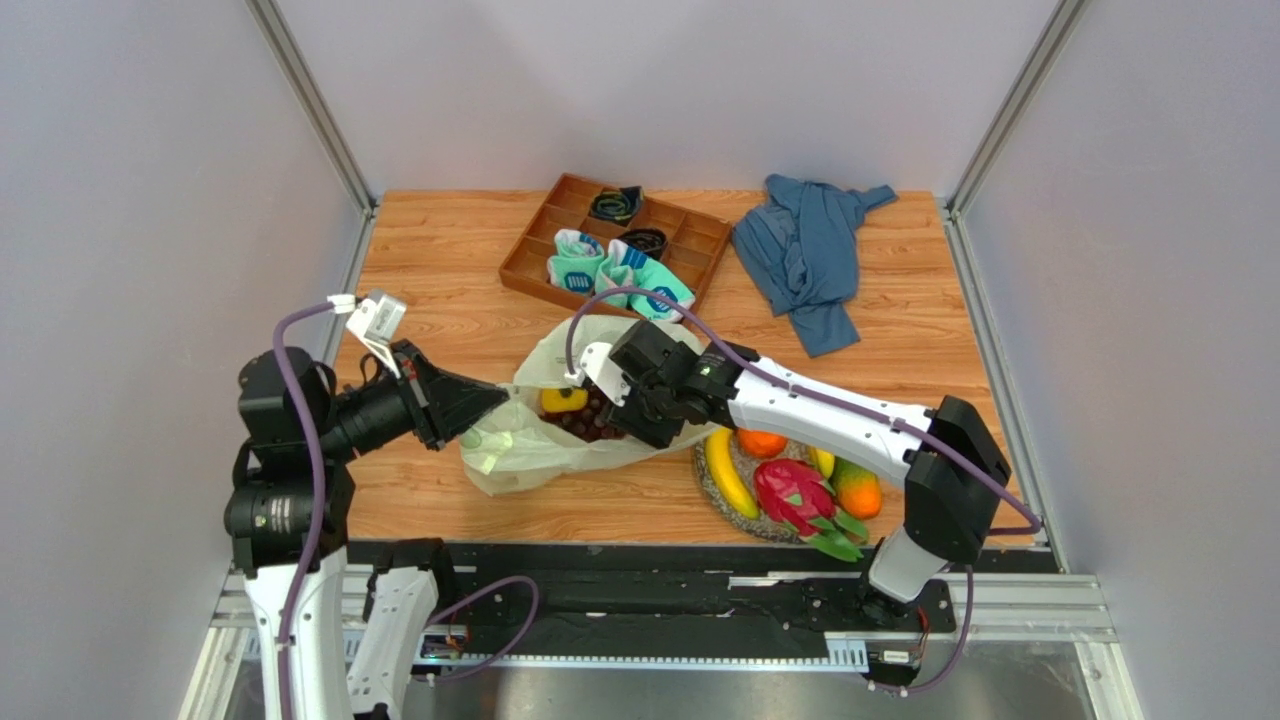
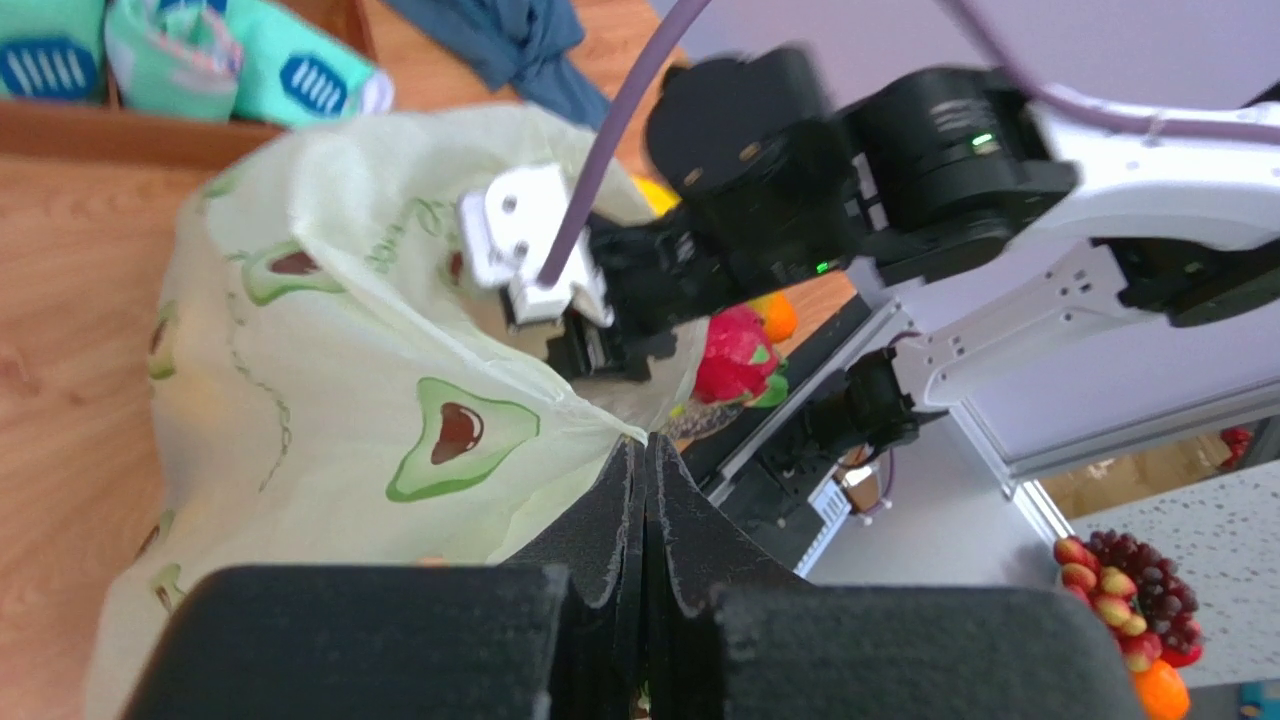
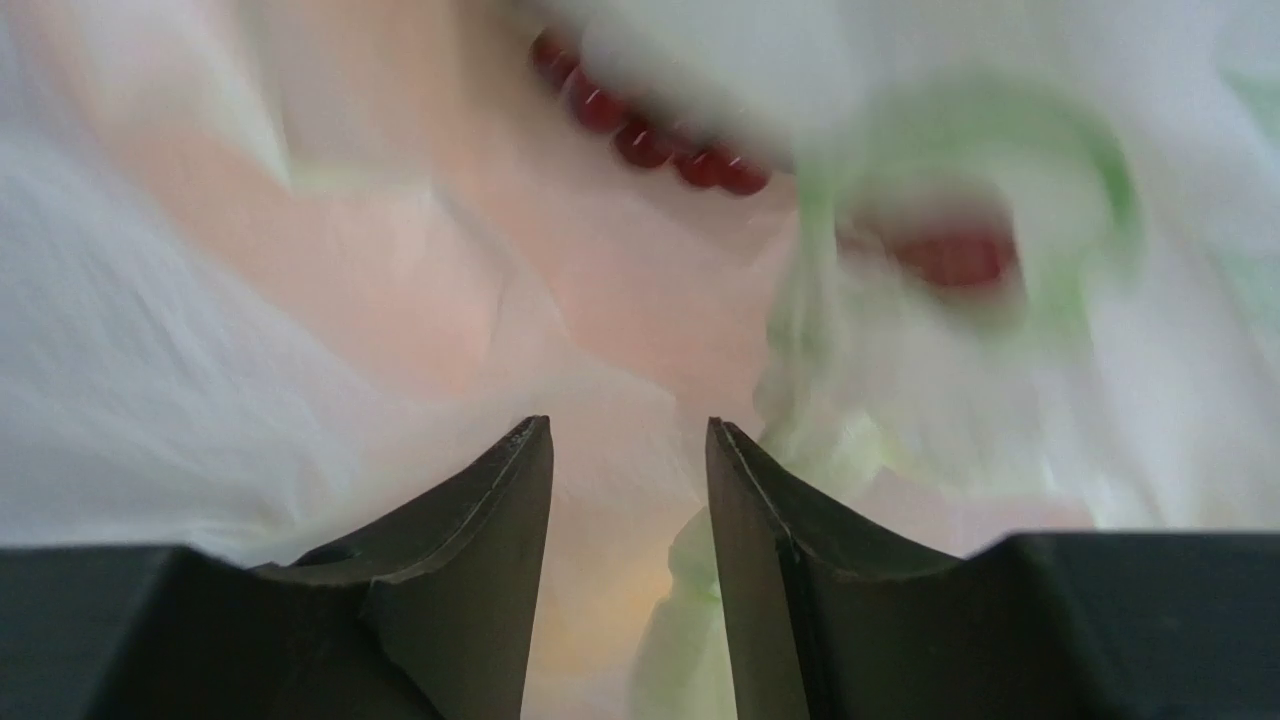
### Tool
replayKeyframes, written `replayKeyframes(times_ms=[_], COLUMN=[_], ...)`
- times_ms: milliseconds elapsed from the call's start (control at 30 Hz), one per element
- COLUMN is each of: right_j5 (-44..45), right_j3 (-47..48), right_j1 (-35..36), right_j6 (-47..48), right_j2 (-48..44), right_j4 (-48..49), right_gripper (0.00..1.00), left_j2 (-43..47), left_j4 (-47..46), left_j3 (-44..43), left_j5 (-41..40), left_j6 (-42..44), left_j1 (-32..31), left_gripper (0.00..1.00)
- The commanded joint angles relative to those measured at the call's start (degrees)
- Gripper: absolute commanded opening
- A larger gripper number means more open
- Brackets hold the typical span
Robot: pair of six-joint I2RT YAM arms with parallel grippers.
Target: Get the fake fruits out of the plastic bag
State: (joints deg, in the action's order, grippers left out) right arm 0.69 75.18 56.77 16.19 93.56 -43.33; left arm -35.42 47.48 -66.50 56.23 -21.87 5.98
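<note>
A: Which fruits are left to fetch?

B: Those in the thin translucent pale yellow-green plastic bag [image 1: 519, 450] at the centre of the top view. 2 show through its mouth: a dark purple-red bunch of plastic grapes [image 1: 591, 422] and, touching it on the left, a small round yellow fruit [image 1: 564, 399].

A: And the pincers?

B: The left gripper [image 2: 643, 458] is clamped tight on the bag's rim, holding the mouth up from the left. The right gripper [image 3: 627, 438] is inside the mouth, its fingers parted with nothing between them. It is the nearer arm.

A: Which way are the grapes from it?

B: Ahead of its fingertips, near the top of the right wrist view. The visible row slants from upper left down to the right, roughly along the line the fingers close on. I judge it needs a deeper reach, perhaps a wrist turn. A red blur further right may be fruit or only the bag's avocado print; it is too smeared to say.

A: Anything in the way?

B: Loose folds of film around the tips could get pinched instead.

A: And round about?

B: At lower right of the top view a round woven mat [image 1: 747, 524] carries at least 5 fruits already out: a long yellow banana [image 1: 729, 473], an orange [image 1: 762, 443], a pink dragon fruit [image 1: 792, 492], an orange-green mango [image 1: 858, 489] and another yellow one between those last two. At the top are a brown divided wooden tray [image 1: 534, 255] of teal-white rolled socks [image 1: 601, 273] and a crumpled blue cloth garment [image 1: 812, 248], all apart from the bag.
</note>
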Motion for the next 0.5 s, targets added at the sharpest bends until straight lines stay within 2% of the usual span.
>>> replayKeyframes(times_ms=[0, 33, 133, 167, 200, 367, 467], right_j5=[3.71, 3.36, 0.29, 0.19, -3.73, -7.01, -7.72], right_j3=[7.86, 11.53, 16.22, 18.4, 19.3, 18.96, 18.69], right_j1=[-0.08, -0.08, 0.09, 0.27, 0.53, 4.04, 6.41], right_j6=[1.3, 1.39, 0.08, -0.45, -1.06, -2.29, -3.44], right_j2=[4.08, 5.22, 9.88, 11.37, 12.34, 14.02, 15.07], right_j4=[4.66, 4.83, 4.75, 4.57, 4.22, 2.99, 4.3], right_gripper=[0.49, 0.51, 0.63, 0.76, 0.8, 0.89, 0.9], left_j2=[-2.46, -2.37, -1.41, -1.15, -0.8, 0.79, 2.02], left_j4=[0.95, 0.68, 0.5, 1.2, 1.9, 9.18, 13.31], left_j3=[9.01, 10.06, 13.41, 14.46, 14.73, 11.85, 8.77], left_j5=[-1.99, -2.35, -2.44, -2.52, -3.4, -10.94, -21.04], left_j6=[0.95, 0.95, 2.09, 2.61, 2.79, 5.86, 9.9], left_j1=[0.26, 0.26, 0.26, 0.18, 0.26, 0.53, 0.61], left_gripper=[0.0, 0.0, 0.0, 0.0, 0.0, 0.0, 0.0])
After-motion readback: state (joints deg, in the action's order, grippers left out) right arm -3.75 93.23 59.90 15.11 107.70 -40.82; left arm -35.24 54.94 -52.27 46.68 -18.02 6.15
